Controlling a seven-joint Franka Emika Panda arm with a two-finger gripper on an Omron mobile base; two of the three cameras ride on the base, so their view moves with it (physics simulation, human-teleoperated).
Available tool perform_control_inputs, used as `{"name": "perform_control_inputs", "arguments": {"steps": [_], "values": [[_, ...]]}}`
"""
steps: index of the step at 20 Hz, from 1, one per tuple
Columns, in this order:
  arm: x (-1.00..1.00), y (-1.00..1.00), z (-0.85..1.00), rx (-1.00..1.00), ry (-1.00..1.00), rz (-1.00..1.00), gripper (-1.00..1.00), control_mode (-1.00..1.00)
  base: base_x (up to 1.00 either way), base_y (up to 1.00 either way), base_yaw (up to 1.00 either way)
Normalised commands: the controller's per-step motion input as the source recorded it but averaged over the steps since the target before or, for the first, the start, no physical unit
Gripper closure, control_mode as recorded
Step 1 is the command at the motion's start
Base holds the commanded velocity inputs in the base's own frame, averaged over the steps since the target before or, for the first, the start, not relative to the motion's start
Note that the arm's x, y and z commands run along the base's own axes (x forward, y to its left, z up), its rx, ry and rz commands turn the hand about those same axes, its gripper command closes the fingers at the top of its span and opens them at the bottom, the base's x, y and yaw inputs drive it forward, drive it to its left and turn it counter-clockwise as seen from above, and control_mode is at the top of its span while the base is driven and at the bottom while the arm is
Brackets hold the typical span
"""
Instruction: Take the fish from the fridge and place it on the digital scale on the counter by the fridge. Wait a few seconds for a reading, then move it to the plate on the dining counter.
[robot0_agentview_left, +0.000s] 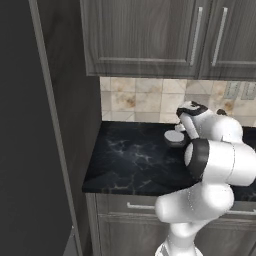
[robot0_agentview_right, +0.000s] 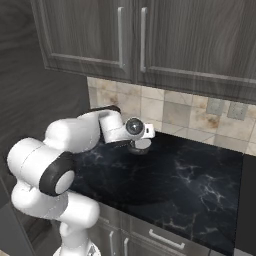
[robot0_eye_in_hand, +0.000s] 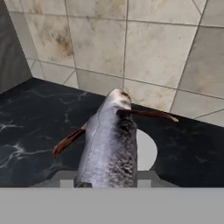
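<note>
Hand view shows my gripper (robot0_eye_in_hand: 105, 183) clamped on the grey fish (robot0_eye_in_hand: 109, 144), whose body hides most of the digital scale (robot0_eye_in_hand: 146, 151) on the black worktop (robot0_eye_in_hand: 30, 131).

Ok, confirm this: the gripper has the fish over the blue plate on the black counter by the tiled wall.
Wrong on one count: there is no blue plate under it. The gripper holds the fish over the digital scale, whose pale round top shows beside the fish in the hand view. The black counter and tiled wall are right.
</note>
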Motion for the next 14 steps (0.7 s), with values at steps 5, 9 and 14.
{"name": "perform_control_inputs", "arguments": {"steps": [5,9,14], "values": [[-1.00,0.13,0.84,0.01,0.02,-0.06,1.00,-1.00,0.00,0.00,0.00],[-1.00,0.19,0.98,0.03,0.04,-0.09,1.00,-1.00,0.00,0.00,0.00],[-1.00,0.07,1.00,0.07,0.10,-0.07,1.00,-1.00,0.00,0.00,0.00]]}}
